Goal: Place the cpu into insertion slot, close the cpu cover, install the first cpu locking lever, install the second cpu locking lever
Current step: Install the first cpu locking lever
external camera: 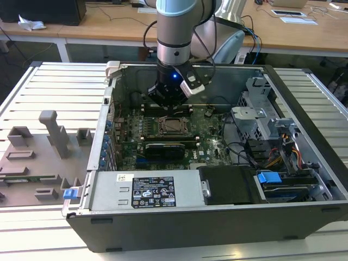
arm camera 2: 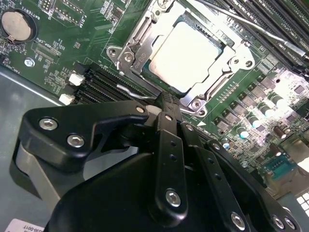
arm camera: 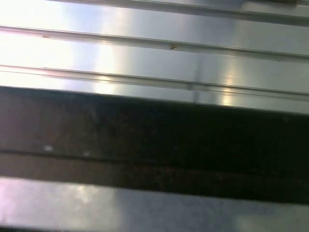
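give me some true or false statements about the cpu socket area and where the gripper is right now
1. The cpu lies in the insertion slot. True.
2. The cpu cover stands raised upright, clear of the chip. False: it lies flat around the chip, framing its silver top.
3. The gripper holds the cpu in the air. False: the chip sits in the socket, and the gripper is just beside the socket's edge.
4. In the exterior view the arm reaches down into the open computer case. True.
5. A round coin battery sits on the green motherboard, apart from the socket. True.
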Action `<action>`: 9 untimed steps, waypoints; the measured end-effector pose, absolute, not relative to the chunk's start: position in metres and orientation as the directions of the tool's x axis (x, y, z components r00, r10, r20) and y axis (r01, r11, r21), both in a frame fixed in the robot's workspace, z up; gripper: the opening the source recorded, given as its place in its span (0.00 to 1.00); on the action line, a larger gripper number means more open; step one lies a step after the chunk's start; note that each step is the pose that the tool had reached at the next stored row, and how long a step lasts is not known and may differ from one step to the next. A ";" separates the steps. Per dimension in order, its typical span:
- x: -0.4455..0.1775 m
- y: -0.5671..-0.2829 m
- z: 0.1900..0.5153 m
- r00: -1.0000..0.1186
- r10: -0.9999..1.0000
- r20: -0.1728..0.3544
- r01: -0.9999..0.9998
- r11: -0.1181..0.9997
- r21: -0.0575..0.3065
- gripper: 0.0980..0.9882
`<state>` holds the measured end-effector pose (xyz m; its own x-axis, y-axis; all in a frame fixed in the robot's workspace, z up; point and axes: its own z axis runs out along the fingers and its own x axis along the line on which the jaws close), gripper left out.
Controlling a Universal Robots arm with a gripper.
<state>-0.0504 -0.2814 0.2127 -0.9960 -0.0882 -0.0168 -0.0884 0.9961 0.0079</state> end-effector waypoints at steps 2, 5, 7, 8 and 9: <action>-0.050 -0.279 0.213 -0.996 -0.088 -0.017 -0.088 0.996 0.008 0.01; -0.047 -0.277 0.211 -0.996 -0.088 -0.017 -0.088 0.996 0.008 0.01; -0.044 -0.276 0.210 -0.996 -0.088 -0.016 -0.088 0.996 0.008 0.01; -0.042 -0.276 0.210 -0.996 -0.088 -0.016 -0.088 0.996 0.008 0.01; -0.041 -0.276 0.209 -0.996 -0.088 -0.016 -0.088 0.996 0.008 0.01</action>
